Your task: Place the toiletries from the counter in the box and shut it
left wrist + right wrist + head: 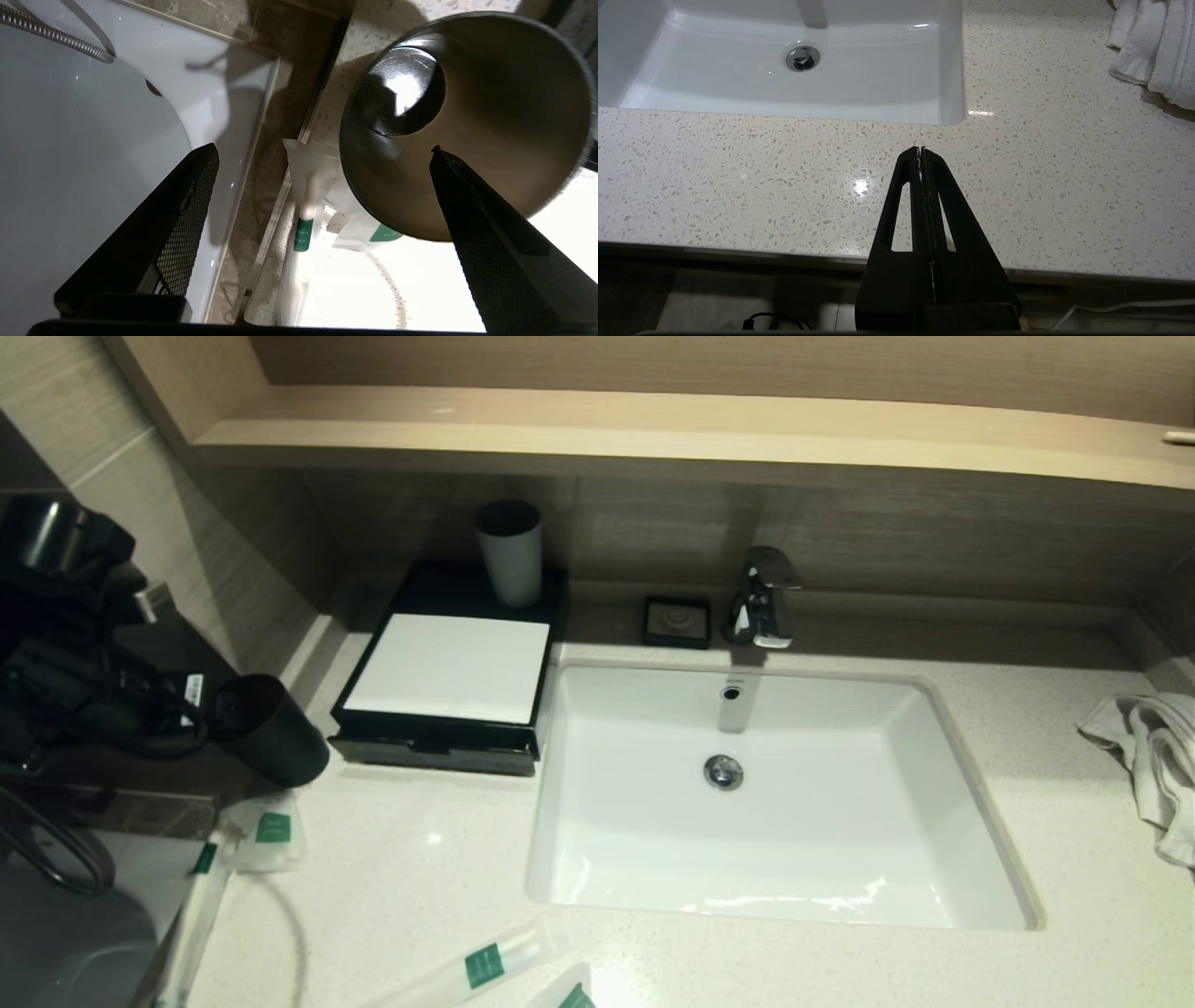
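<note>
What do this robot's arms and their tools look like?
Left arm: bulky, black, with looped black cables and a small white label. Left tool: two black wedge-shaped fingers tapering to points, with fine mesh-textured inner faces. Right tool: a black triangular pair of fingers with slot-like cutouts.

Closed right gripper (920,150) above speckled counter (738,186), sink (878,84) beyond, towel (1153,51) nearby

white speckled counter (420,877), black box (448,747), green-labelled toiletries (485,964)

black cup (271,728), faucet (764,597), towel (1153,756)
</note>
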Robot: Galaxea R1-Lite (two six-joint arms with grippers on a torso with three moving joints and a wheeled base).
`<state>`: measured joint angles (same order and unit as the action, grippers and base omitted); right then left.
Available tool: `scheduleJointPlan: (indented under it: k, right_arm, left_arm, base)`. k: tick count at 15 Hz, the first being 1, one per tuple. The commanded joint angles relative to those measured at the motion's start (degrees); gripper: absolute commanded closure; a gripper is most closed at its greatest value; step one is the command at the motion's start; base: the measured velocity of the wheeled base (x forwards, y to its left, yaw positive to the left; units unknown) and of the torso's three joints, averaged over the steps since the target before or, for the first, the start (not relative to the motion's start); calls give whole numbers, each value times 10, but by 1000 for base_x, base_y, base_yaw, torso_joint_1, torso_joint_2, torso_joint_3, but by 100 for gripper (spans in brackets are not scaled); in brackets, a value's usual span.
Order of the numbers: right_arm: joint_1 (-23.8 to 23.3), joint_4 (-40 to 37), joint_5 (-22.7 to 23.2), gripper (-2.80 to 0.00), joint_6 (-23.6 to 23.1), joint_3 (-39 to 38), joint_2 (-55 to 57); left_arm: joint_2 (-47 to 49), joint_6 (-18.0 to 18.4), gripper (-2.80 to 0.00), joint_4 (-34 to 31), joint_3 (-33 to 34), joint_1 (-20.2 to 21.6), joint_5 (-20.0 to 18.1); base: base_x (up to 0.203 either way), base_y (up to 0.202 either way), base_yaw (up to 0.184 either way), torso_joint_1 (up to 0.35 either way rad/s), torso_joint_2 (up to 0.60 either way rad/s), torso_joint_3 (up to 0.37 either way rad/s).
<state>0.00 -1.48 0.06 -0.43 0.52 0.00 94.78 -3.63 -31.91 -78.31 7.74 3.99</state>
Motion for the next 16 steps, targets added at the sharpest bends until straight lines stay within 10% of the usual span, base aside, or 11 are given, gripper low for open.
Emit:
scheduleJointPlan:
  k: [1,10,11,16]
  right_arm:
    - [0,0,0,0,0,0,0]
    - [0,0,0,0,0,0,0]
    - [0,0,0,0,0,0,0]
    - [0,0,0,0,0,0,0]
  left_arm:
    - [15,-1,-280,-2,0,2,1]
    - [25,-7,-280,7,-3,3,1]
    - [26,-7,0,7,-3,3,1]
    - [18,-9,0,6,-3,2,1]
  base:
    - [0,0,0,0,0,0]
    - [0,0,0,0,0,0]
    - [0,0,0,0,0,0]
    - [0,0,0,0,0,0]
